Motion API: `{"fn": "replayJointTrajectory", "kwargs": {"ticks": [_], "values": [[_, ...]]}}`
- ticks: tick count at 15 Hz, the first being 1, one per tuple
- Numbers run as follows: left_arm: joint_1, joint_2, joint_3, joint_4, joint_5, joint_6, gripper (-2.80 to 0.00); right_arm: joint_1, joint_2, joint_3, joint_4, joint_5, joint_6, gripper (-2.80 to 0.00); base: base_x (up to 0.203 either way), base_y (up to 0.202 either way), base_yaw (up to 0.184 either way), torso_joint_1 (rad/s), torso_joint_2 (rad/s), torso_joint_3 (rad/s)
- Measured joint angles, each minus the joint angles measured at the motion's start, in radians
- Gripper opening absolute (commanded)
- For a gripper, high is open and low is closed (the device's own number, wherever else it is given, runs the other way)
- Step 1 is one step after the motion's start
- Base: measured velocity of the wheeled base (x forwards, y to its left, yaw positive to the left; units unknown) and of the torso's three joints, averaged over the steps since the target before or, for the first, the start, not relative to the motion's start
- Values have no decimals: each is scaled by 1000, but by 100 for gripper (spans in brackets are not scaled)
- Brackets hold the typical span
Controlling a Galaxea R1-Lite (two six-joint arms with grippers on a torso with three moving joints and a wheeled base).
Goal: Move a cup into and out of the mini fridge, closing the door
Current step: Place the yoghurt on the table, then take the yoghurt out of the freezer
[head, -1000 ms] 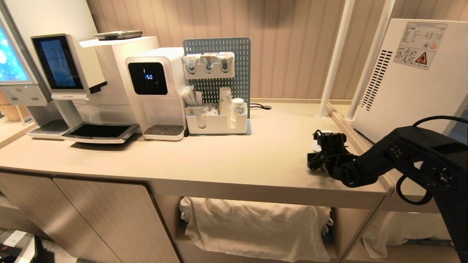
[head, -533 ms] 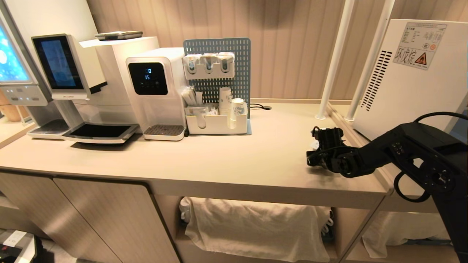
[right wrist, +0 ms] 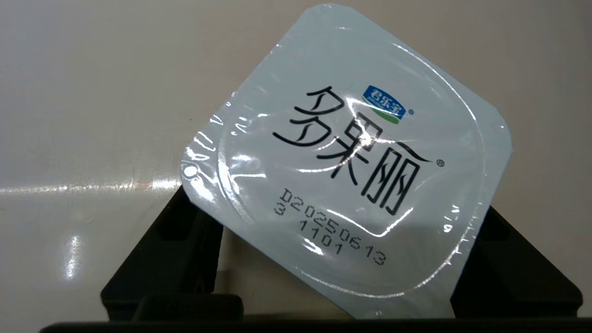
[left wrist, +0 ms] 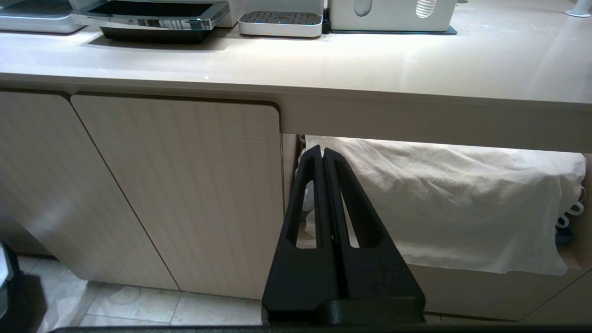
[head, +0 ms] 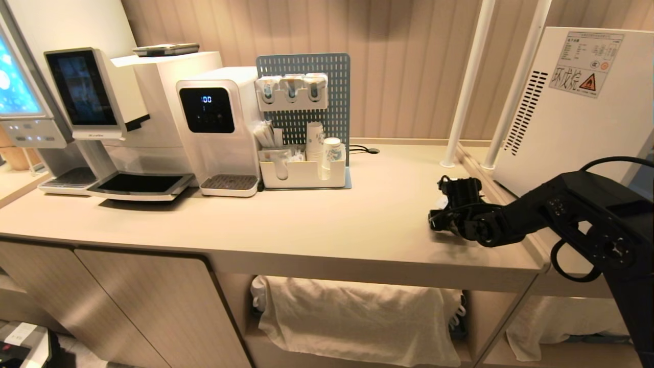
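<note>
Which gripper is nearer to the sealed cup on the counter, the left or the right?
Right. The right gripper straddles the sealed cup, one finger on each side. The left gripper hangs below the counter, facing the cloth.

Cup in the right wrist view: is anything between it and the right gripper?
Nothing visible. The sealed cup stands on the counter directly between the right gripper's open fingers, with a sliver of bare counter showing beside one finger.

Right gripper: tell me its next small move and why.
Probably draw the right gripper back to the right, away from the cup. In the right wrist view the sealed cup sits on the counter between jaws that stand wide, apart from its sides, so it looks released. The mini fridge stands behind, to the right.
</note>
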Motion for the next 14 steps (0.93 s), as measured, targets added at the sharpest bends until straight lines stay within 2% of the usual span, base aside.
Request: {"fn": "replayJointTrajectory", "kwargs": {"ticks": [4, 7, 9, 10, 11, 14], "values": [[1, 0, 0, 0, 0, 0, -280, -3, -80, 105, 7, 24, 35, 0, 0, 0, 0, 0, 0, 0], [0, 0, 0, 0, 0, 0, -280, -3, -240, 256, 2, 69, 59, 0, 0, 0, 0, 0, 0, 0], [0, 0, 0, 0, 0, 0, -280, -2, -397, 405, -3, 93, 73, 0, 0, 0, 0, 0, 0, 0], [0, 0, 0, 0, 0, 0, -280, -2, -481, 483, -8, 109, 75, -101, 0, 0, 0, 0, 0, 0], [1, 0, 0, 0, 0, 0, -280, -1, -577, 567, -11, 128, 78, -280, 0, 0, 0, 0, 0, 0], [1, 0, 0, 0, 1, 0, -280, -1, -886, 805, -6, 176, 81, -280, 0, 0, 0, 0, 0, 0]]}}
